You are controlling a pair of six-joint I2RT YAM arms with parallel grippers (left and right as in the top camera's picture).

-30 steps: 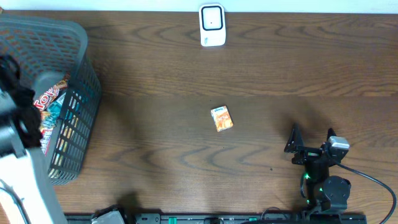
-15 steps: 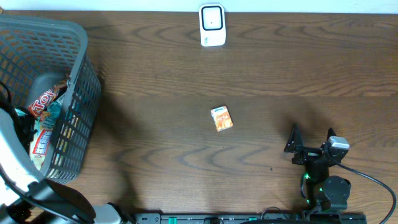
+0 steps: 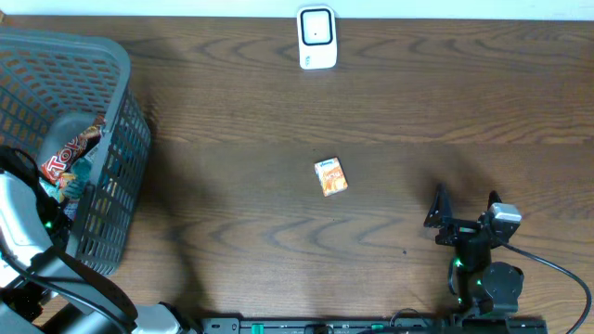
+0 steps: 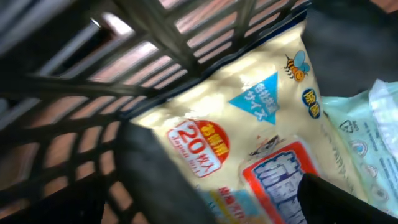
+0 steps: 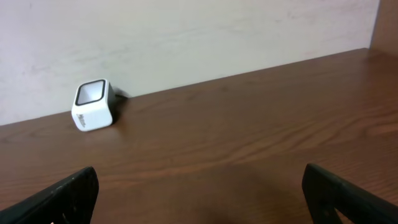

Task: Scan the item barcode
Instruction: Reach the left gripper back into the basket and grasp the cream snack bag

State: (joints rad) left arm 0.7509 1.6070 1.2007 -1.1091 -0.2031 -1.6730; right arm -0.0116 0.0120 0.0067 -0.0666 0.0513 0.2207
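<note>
The cream-yellow plastic packet lies slantwise in the grey mesh basket, right between the left gripper's spread jaws; the right gripper, also open-jawed, sits well apart.

The overhead camera looks straight down on the whole table. The left wrist camera sits close inside the basket at left, facing a packet. The right wrist one looks low across to the far wall, sharing the scanner with overhead.
</note>
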